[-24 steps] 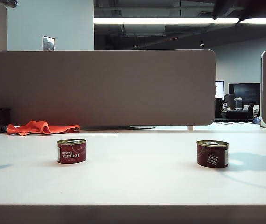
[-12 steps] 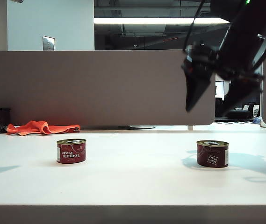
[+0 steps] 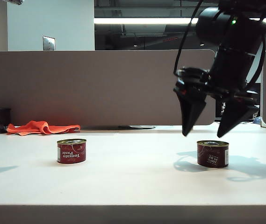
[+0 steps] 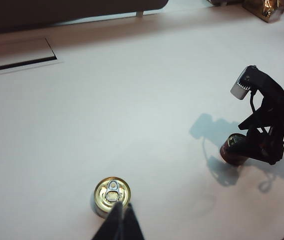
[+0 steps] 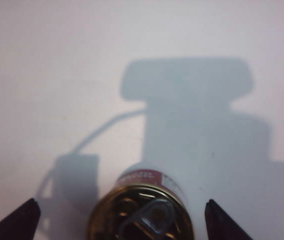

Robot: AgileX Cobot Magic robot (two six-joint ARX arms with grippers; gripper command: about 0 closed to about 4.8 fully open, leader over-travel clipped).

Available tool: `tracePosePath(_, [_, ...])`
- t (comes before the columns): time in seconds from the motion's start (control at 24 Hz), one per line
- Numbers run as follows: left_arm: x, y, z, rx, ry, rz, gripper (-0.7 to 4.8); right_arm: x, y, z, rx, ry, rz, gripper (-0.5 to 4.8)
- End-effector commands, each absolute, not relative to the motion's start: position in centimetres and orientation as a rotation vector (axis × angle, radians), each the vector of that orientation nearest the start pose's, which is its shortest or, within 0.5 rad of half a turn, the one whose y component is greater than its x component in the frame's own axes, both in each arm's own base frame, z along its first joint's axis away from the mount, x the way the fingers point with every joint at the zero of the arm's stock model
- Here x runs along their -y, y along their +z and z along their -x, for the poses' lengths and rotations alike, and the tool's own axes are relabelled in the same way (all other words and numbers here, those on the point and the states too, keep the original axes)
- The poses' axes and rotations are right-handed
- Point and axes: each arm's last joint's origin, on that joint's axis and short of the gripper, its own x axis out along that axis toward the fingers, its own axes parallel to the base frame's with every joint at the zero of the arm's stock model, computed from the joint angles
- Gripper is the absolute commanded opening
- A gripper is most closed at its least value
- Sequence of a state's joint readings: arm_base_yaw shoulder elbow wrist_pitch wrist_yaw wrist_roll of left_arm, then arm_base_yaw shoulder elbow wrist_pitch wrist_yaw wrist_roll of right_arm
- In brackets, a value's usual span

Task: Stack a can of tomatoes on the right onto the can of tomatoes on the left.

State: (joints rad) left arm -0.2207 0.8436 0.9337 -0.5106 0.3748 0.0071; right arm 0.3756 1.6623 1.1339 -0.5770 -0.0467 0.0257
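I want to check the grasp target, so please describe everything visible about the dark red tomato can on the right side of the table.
The dark red tomato can on the right is a short, round metal tin with a gold lid and pull tab and a white patch on its paper label. It stands upright and closed on the white table, far from the other can. Nothing touches it. The right gripper hangs just above it, jaws open wide to either side. The label text is too small to read.

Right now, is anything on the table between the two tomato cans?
No. In the exterior view, only bare white table lies between the left can and the right can; the open right end effector hovers above the latter.
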Motion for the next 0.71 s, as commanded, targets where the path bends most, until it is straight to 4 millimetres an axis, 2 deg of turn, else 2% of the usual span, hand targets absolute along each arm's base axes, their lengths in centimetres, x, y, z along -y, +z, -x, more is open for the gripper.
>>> tracePosePath(0.04, [4.7,34.4,-16.2,-0.426,-0.588,0.023,-0.05,-12.1,20.7,-30.5,-1.119,0.33,0.224,4.79])
tracePosePath(0.67, [4.7,34.5,-16.2,-0.425,-0.588,0.022,-0.05,-12.2,18.6,-31.0,-1.194,0.322,0.232,4.79])
tracePosePath(0.71, [4.7,34.5,-16.2,-0.421,-0.588,0.02,-0.05,-12.3,18.6,-31.0,-1.191,0.323,0.232,4.68])
